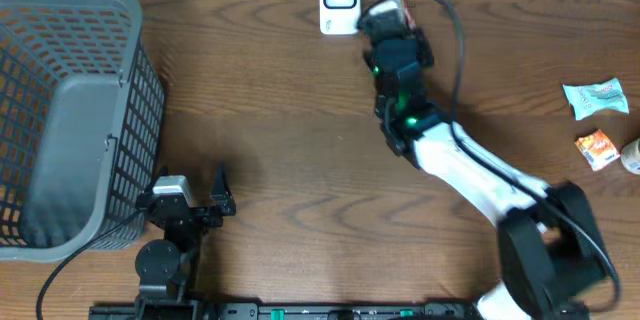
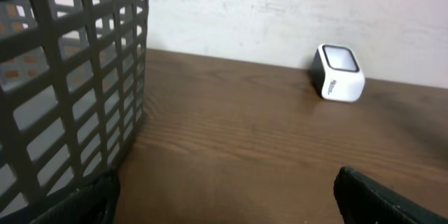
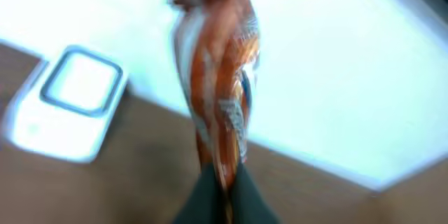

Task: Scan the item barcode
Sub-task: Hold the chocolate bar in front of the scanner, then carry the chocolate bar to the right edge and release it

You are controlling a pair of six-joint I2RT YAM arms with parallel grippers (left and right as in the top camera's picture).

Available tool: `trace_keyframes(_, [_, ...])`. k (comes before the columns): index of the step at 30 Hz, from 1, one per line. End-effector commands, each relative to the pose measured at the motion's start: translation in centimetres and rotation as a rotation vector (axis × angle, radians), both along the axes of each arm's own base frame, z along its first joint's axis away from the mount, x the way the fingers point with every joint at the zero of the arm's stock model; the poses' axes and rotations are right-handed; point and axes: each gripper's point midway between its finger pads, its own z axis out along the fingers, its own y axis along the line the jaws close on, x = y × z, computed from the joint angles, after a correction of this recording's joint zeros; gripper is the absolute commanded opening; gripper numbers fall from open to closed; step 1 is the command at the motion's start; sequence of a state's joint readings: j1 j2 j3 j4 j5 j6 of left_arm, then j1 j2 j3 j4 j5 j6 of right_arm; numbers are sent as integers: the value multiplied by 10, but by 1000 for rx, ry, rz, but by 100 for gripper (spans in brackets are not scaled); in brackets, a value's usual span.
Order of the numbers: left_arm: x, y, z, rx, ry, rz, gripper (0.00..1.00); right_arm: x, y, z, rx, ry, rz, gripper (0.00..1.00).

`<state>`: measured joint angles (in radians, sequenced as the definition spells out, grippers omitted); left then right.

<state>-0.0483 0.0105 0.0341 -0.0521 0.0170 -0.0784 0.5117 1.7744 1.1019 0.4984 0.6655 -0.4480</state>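
The right hand is pressed together on the lower seam of the orange-and-white snack packet. It holds the packet upright in the air at the far edge of the table, just beside the white scanner that stands against the wall.

- **Missed read:** this looks the most likely trouble. In the right wrist view the packet shows edge-on and blurred, and no barcode can be made out. The printed face may be turned away from the scanner's window, or pass it at too steep an angle.
- **Slipping or sagging:** the grip is only a thin pinch on crinkly film. The packet could slide out or fold over, which would wrinkle the code.
- **Knocking the scanner:** it is a small, light box. If the hand drifts closer, it could push the scanner askew or against the wall.

The left hand is spread wide and holds nothing. It is held in the air near the grey basket at the left edge, well apart from the scanner, so I judge it poses no risk of collision.
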Motion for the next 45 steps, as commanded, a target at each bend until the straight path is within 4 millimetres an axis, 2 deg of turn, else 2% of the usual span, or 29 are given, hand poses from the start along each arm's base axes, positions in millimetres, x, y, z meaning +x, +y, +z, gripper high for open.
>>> trace_keyframes(1, [0,2,-18,0,43,10,98,24,-6,-23,-430,14,-42,1])
trace_keyframes(4, [0,2,-18,1,43,10,98,55,-1,-22,-518,-34,-67,1])
trace_keyframes(9, [0,2,-18,1,43,10,98,108,12,-17,-502,-85,-104,1])
trace_keyframes(10, [0,2,-18,1,43,10,98,125,18,-20,-511,-81,-105,1])
trace_keyframes(13, [0,2,-18,1,43,10,98,148,30,-35,-567,-54,-91,1])
trace_keyframes(14, [0,2,-18,0,43,10,98,156,35,-46,-612,-36,-83,1])
trace_keyframes(17, [0,2,-18,1,43,10,98,169,45,-77,-747,8,-64,1])
trace_keyframes(18, [0,2,-18,0,43,10,98,171,48,-94,-824,38,-55,1])
trace_keyframes(20, [0,2,-18,1,43,10,98,171,50,-116,-910,78,-45,1])
trace_keyframes(22, [0,2,-18,0,43,10,98,170,48,-127,-955,101,-53,1])
trace_keyframes(24, [0,2,-18,0,43,10,98,169,44,-128,-953,112,-73,1])
trace_keyframes(31, [0,2,-18,0,43,10,98,168,42,-101,-991,78,-109,1])
trace_keyframes(34, [0,2,-18,0,43,10,98,168,34,-68,-1017,89,-126,1])
trace_keyframes(35, [0,2,-18,0,43,10,98,166,27,-51,-1024,120,-134,1])
trace_keyframes(39, [0,2,-18,0,43,10,98,152,-2,5,-896,157,-220,1])
trace_keyframes(41, [0,2,-18,0,43,10,98,128,-38,46,-825,259,-266,1])
trace_keyframes(43, [0,2,-18,0,43,10,98,115,-63,59,-793,323,-272,1])
trace_keyframes(44, [0,2,-18,1,43,10,98,100,-97,68,-762,395,-298,1])
trace_keyframes(45, [0,2,-18,0,43,10,98,81,-146,68,-725,496,-354,1])
